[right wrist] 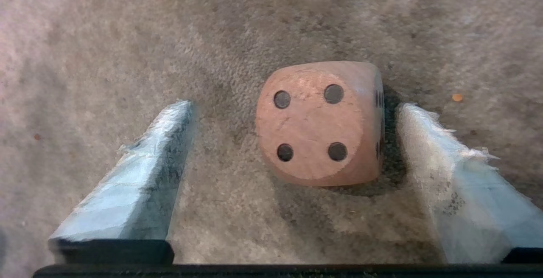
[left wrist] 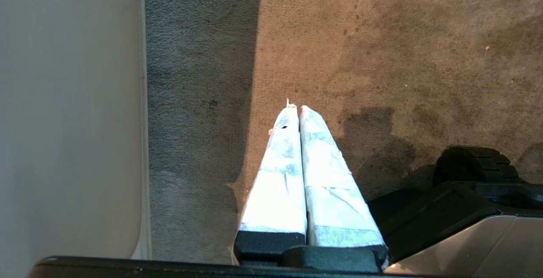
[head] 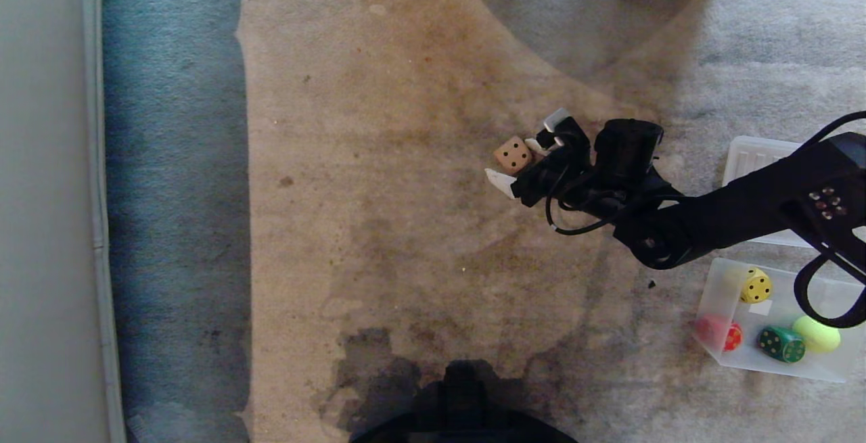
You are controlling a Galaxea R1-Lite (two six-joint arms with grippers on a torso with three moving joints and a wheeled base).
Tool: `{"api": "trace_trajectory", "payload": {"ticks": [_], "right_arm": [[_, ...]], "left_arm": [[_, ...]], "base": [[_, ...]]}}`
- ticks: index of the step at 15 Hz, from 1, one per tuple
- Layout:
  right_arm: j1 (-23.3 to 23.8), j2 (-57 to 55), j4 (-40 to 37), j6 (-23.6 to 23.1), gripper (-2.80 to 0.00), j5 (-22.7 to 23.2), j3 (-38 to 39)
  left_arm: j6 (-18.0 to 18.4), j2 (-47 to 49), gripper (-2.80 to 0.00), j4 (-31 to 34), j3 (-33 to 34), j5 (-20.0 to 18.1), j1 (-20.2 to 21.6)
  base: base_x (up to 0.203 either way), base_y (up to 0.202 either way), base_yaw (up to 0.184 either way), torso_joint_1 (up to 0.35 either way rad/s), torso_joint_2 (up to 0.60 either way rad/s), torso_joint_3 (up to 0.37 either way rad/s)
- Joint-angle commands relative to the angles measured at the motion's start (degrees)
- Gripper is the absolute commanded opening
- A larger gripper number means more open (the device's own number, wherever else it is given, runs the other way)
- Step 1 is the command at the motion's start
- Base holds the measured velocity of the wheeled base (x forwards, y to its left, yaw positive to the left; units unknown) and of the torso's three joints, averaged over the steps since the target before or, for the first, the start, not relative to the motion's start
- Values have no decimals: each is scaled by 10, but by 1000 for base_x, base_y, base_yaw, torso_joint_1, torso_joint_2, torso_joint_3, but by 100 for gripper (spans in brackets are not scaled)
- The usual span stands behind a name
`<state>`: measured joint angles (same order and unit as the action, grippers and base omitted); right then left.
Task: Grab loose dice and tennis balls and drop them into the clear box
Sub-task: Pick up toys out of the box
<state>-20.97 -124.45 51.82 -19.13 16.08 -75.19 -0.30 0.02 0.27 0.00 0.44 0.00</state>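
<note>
A tan die [head: 512,154] with four dark pips facing up lies on the carpet. My right gripper [head: 521,159] is down at it, open, with the die [right wrist: 318,123] between the taped fingers [right wrist: 140,184] and closer to one of them; neither touches it. The clear box [head: 717,294] sits on the floor at the near right. It holds a yellow die [head: 756,285], a tennis ball [head: 816,333], a red die [head: 727,335] and a green die [head: 781,343]. My left gripper [left wrist: 295,107] hangs shut and empty over the carpet, outside the head view.
A ribbed translucent lid [head: 758,155] lies beyond the box, partly under my right arm. A pale wall or furniture side [head: 40,226] runs along the far left beside a blue carpet strip [head: 176,193]. My base [head: 460,409] shows at the near edge.
</note>
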Motion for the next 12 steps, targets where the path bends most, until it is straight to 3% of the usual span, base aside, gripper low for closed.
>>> {"api": "trace_trajectory", "payload": {"ticks": [1, 12], "right_arm": [[3, -5, 5, -4, -280, 1, -3], [18, 7, -5, -20, -280, 0, -27]], "left_arm": [[0, 0, -280, 0, 0, 0, 0], [0, 0, -280, 0, 0, 0, 0]], "base": [[0, 0, 0, 0, 0, 0], [0, 0, 0, 0, 0, 0]]}}
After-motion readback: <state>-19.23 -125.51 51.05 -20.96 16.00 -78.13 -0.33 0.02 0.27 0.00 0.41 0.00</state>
